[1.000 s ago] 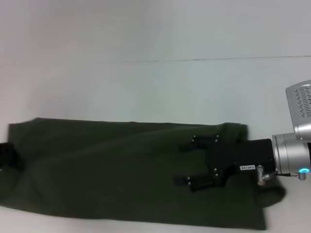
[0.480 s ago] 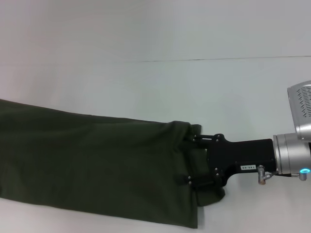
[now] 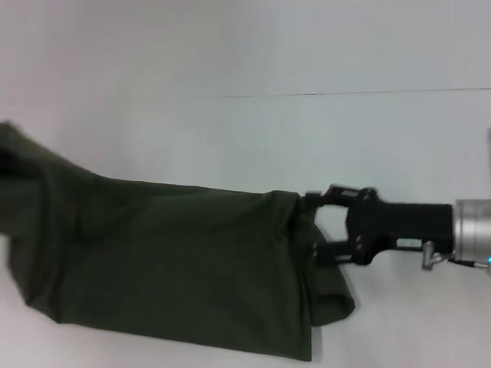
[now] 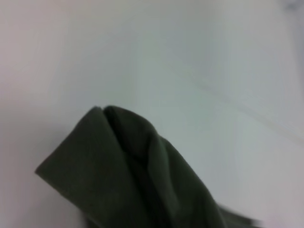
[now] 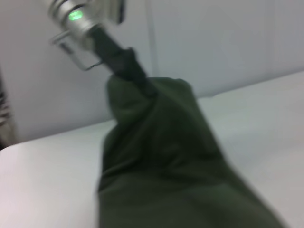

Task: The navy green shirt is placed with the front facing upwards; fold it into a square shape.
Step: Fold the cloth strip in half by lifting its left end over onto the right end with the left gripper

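Note:
The navy green shirt [image 3: 176, 261] lies as a long dark olive band across the table, its back or a plain side up, with no lettering showing. Its left end rises off the table at the picture's left edge. The right wrist view shows my left gripper [image 5: 135, 78] shut on that raised end of the shirt [image 5: 161, 156]. The left wrist view shows only a bunched fold of the shirt [image 4: 133, 175]. My right gripper [image 3: 311, 224] is at the shirt's right edge, open. Its fingers [image 3: 326, 249] stand apart, with the tips above the cloth.
The shirt rests on a white table [image 3: 230, 138] with a thin dark seam [image 3: 307, 94] running across it farther back. A loose lump of cloth [image 3: 337, 303] hangs out below the right gripper.
The shirt slid left from under the right gripper, and now its left end is lifted up at the far left. The right gripper has shifted slightly right and toward the back.

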Action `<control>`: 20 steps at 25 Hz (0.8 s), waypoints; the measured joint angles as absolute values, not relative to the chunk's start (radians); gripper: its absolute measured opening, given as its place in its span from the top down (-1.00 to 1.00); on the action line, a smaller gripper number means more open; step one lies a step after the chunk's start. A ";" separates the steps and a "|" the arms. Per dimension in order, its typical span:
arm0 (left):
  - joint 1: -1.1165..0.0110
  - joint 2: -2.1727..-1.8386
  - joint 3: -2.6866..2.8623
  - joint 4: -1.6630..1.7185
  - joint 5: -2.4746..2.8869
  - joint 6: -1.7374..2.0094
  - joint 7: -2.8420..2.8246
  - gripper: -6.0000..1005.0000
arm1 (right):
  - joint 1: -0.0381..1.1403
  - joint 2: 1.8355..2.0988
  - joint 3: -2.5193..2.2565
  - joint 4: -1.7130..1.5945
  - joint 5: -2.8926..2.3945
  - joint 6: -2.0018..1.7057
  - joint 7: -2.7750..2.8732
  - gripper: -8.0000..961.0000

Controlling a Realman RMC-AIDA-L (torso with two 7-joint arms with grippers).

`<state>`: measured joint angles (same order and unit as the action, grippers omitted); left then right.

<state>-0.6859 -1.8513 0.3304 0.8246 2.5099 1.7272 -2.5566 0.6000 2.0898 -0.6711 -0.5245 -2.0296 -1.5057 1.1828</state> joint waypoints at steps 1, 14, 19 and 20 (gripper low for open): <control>-0.689 -1.855 0.335 0.790 2.429 1.764 -2.553 0.80 | 0.589 2.090 -0.666 -0.529 -2.007 -1.495 1.174 -0.96; -0.703 -2.040 0.431 0.737 2.300 1.796 -2.538 0.78 | 0.540 2.090 -0.660 -0.520 -1.899 -1.392 1.151 -0.96; -0.701 -2.092 0.483 0.653 2.299 1.676 -2.516 0.78 | 0.537 2.092 -0.660 -0.518 -1.898 -1.391 1.150 -0.96; -0.700 -2.097 0.486 0.628 2.299 1.648 -2.507 0.78 | 0.536 2.092 -0.660 -0.518 -1.898 -1.391 1.150 -0.96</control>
